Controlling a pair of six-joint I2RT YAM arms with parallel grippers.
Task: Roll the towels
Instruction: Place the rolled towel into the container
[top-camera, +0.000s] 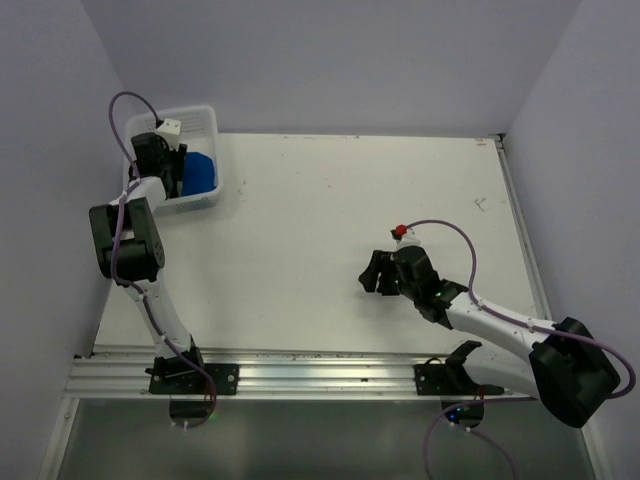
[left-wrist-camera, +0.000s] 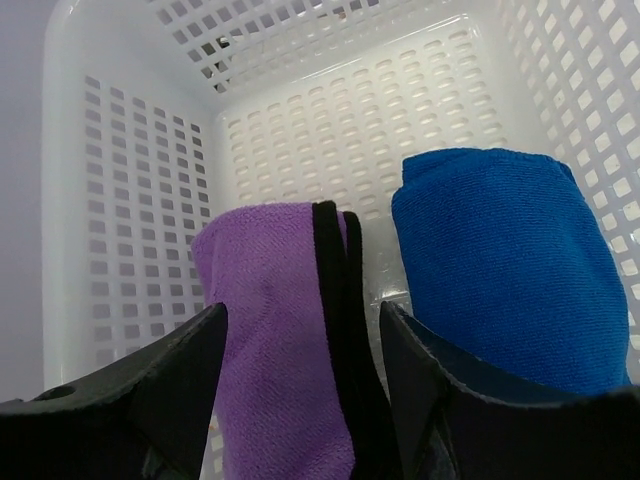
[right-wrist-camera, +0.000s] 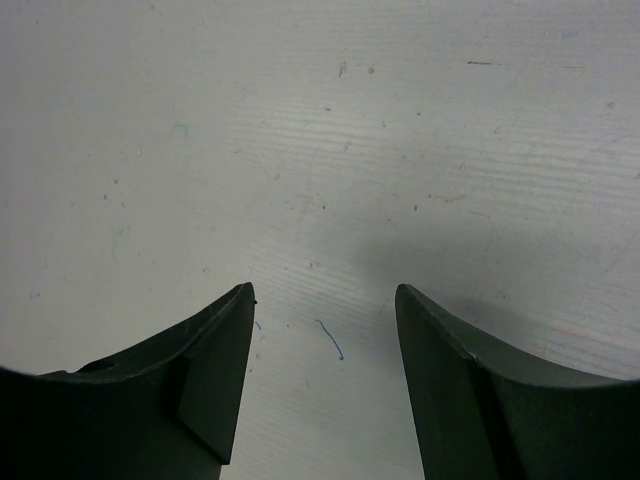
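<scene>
White worktop (top-camera: 350, 200), bare under the right tool (right-wrist-camera: 322, 295): spread wide, gripping nothing, probably waiting aside. White mesh basket (left-wrist-camera: 130, 200) at the far-left corner, storing blue towel (left-wrist-camera: 500, 260) and purple towel (left-wrist-camera: 270, 330) upright, side by side, seemingly rolled. Left tool (left-wrist-camera: 302, 315) inside, parted astride the purple one, apparently not pinching.

We find the basket (top-camera: 203, 204) at the far left corner of the tabletop (top-camera: 330, 200). Two towels sit in it side by side: the left towel (left-wrist-camera: 265, 330) and the right towel (left-wrist-camera: 500, 260). The left gripper (left-wrist-camera: 300, 335) reaches into the basket, its jaws either side of the left towel. The right gripper (top-camera: 376, 272) is well apart, over the tabletop, right of middle.
</scene>
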